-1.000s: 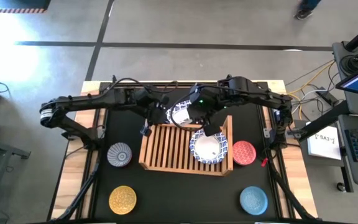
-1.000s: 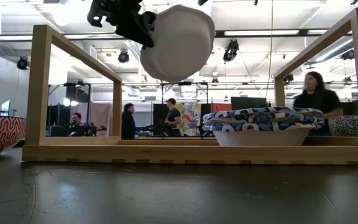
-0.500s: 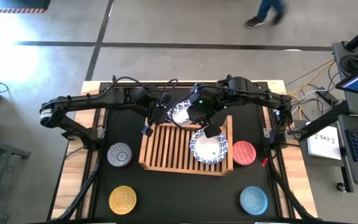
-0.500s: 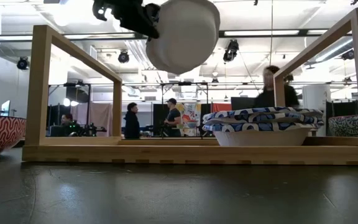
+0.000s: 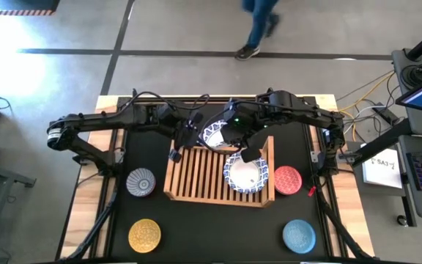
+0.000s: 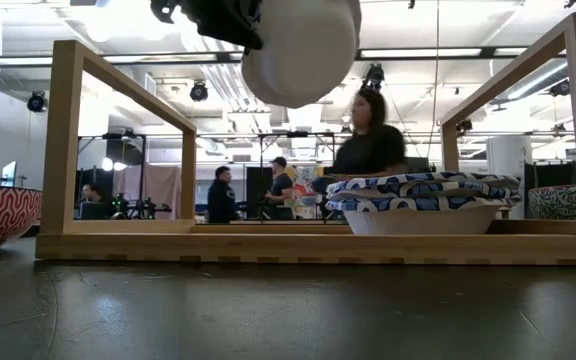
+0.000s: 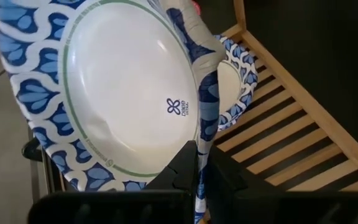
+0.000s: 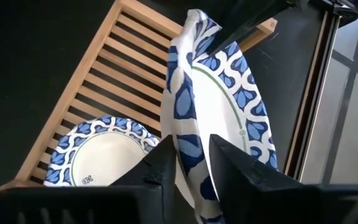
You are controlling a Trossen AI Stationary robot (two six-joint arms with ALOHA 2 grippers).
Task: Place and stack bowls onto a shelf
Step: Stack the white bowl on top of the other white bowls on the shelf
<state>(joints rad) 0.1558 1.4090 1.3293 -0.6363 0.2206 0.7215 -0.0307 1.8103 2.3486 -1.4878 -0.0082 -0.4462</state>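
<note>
Held plate: a white, blue-rimmed plate (image 7: 129,99) hangs tilted above the shelf's (image 5: 196,172) back edge, apparently mid-handover.
Left gripper (image 7: 202,163): fingers pinched on the plate's rim.
Right gripper (image 8: 191,163): fingers straddle the same rim (whether they press it is unclear).
Stack: white bowls (image 5: 244,174) sit in the shelf's right end.
Table: black mat (image 5: 218,227); four small bowls lie around the shelf.
Room: people pass behind.
</note>
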